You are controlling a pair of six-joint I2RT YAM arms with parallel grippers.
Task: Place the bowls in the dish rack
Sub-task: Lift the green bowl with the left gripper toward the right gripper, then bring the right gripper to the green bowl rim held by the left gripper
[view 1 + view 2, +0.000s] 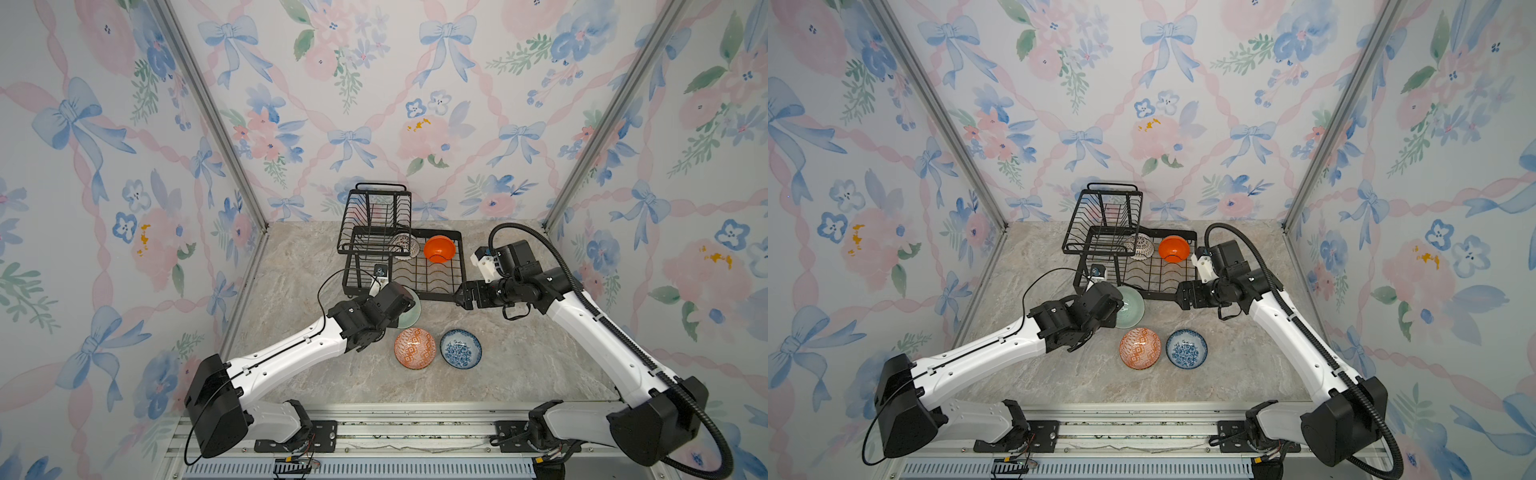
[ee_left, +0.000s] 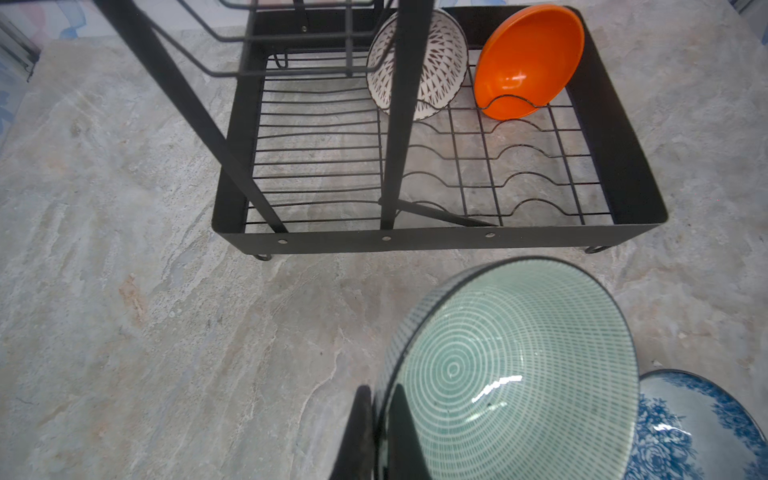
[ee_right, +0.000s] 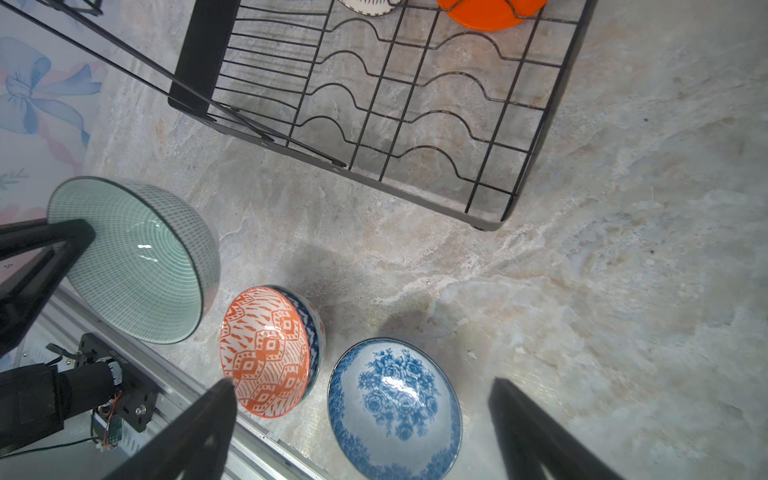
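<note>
My left gripper (image 2: 380, 432) is shut on the rim of a grey-green patterned bowl (image 2: 511, 374) (image 1: 412, 316), holding it tilted just before the front edge of the black dish rack (image 1: 440, 296) (image 2: 436, 241). In the rack's lower tray a plain orange bowl (image 1: 439, 248) (image 2: 528, 62) and a white bowl with brown lattice (image 1: 405, 246) (image 2: 440, 62) stand on edge. On the table lie an orange-white geometric bowl (image 1: 414, 348) (image 3: 266, 349) and a blue-white floral bowl (image 1: 460, 348) (image 3: 395, 407). My right gripper (image 1: 463, 297) (image 3: 361, 415) hangs open and empty above the floral bowl.
The rack's raised upper basket (image 1: 376, 216) with its handle stands over the tray's left part, and its slanted struts (image 2: 399, 124) cross in front of the lattice bowl. Flowered walls close in the marble table (image 1: 519, 365) on three sides. A metal rail (image 1: 374, 432) runs along the front.
</note>
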